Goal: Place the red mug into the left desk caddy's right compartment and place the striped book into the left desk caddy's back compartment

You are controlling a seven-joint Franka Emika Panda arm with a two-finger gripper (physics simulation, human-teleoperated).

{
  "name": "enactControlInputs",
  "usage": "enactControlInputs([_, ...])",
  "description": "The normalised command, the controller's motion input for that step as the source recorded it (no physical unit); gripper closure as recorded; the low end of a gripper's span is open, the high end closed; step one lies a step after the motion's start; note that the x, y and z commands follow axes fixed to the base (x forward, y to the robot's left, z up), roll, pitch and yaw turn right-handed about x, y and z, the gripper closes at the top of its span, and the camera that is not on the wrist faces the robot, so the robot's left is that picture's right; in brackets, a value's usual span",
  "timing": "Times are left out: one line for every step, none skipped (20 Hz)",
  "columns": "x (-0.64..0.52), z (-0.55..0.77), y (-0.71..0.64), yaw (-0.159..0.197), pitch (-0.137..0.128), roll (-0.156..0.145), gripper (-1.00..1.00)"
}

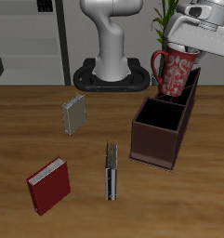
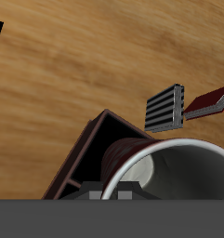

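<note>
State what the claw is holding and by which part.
The claw holds the red mug by its rim, lifted above the left desk caddy; the wrist view shows the mug's white inside right beneath it.

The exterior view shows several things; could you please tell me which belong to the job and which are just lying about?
Job: mug, held in the claw; striped book; caddy.
Lying about: grey book; red book; plant.
</note>
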Motion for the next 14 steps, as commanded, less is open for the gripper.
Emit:
enactControlInputs([0.15, -0.28, 0.02, -0.025, 0.056, -0.007, 1.0])
enactControlInputs([0.06, -0.18, 0.08, 0.005, -0.026, -0.025, 1.0])
enactControlInputs([0.17, -0.37, 0.12, -0.01, 0.117, 0.073, 1.0])
enactControlInputs([0.09, -0.26, 0.03, 0.008, 0.012, 0.004, 1.0])
enactControlInputs([0.09, -0.29, 0.07, 0.026, 0.018, 0.039, 1.0])
enactControlInputs([0.05, -0.22, 0.03, -0.001, 0.051, 0.003, 1.0])
enactControlInputs([0.07, -0.2, 0.08, 0.005, 0.004, -0.005, 1.0])
enactControlInputs([0.1, -0.24, -0.07, -0.024, 0.049, 0.033, 1.0])
enactControlInputs([0.02, -0.2, 0.06, -0.044, 0.044, -0.002, 1.0])
enactControlInputs([0.03, -0.2, 0.05, -0.001, 0.036, 0.054, 1.0])
enactControlInputs([0.11, -0.12, -0.02, -0.007, 0.029, -0.005, 1.0])
enactControlInputs([0.05, -0.12, 0.13, 0.017, -0.002, 0.011, 1.0])
enactControlInputs([0.04, -0.2, 0.05, -0.007, 0.047, 0.051, 1.0])
enactControlInputs([0.09, -0.09, 0.02, -0.006, 0.009, -0.027, 1.0])
